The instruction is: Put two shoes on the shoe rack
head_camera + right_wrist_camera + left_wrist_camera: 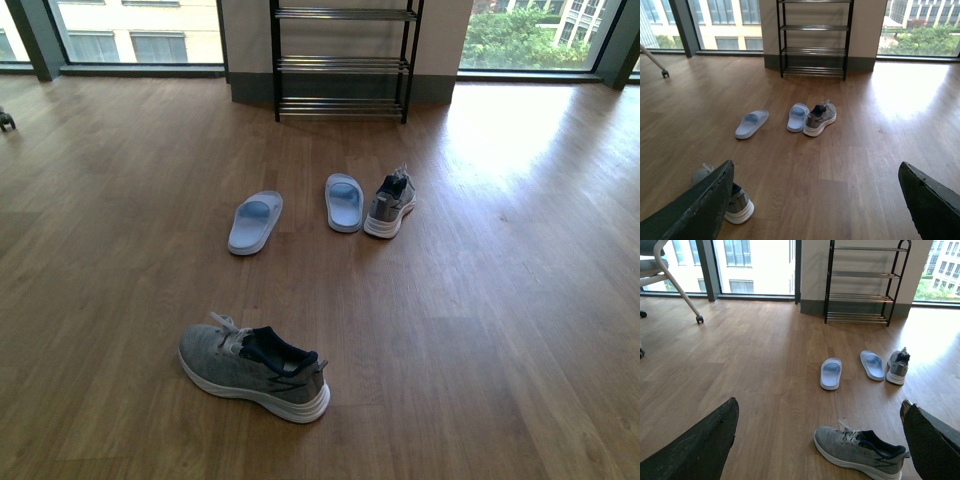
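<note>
Front view: open floor (500, 300) before rack (343, 64)

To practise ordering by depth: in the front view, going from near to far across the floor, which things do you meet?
Nearest, a grey knit sneaker with thick white sole → second grey knit sneaker → black metal shoe rack with silver bars.
</note>
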